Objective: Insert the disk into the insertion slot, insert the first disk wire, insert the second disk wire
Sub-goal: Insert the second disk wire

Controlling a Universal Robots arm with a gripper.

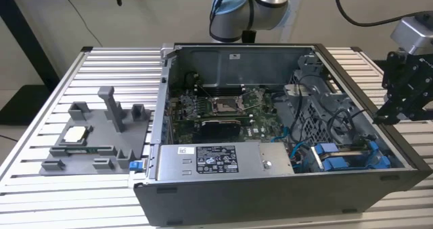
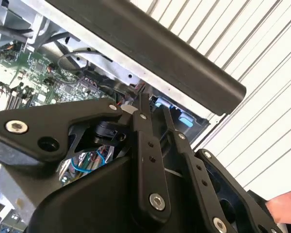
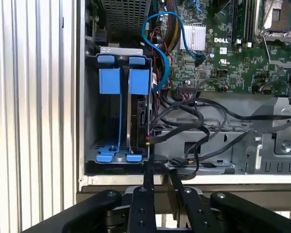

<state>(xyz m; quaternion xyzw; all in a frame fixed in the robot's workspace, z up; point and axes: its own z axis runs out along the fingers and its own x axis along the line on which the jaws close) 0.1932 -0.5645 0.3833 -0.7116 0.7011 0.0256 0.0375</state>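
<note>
Slatted metal table (image 1: 121, 62) carries the PC case (image 1: 271, 198), whose insertion slot (image 3: 104, 126) holds the disk (image 3: 137, 116); gripper (image 3: 160, 167) part open, empty.

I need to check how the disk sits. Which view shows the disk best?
The first wrist view: the disk stands edge-on in its blue carrier inside the insertion slot, wires beside it. The exterior view shows the carrier small and far; the second wrist view, a scrap of blue past the case edge.
</note>
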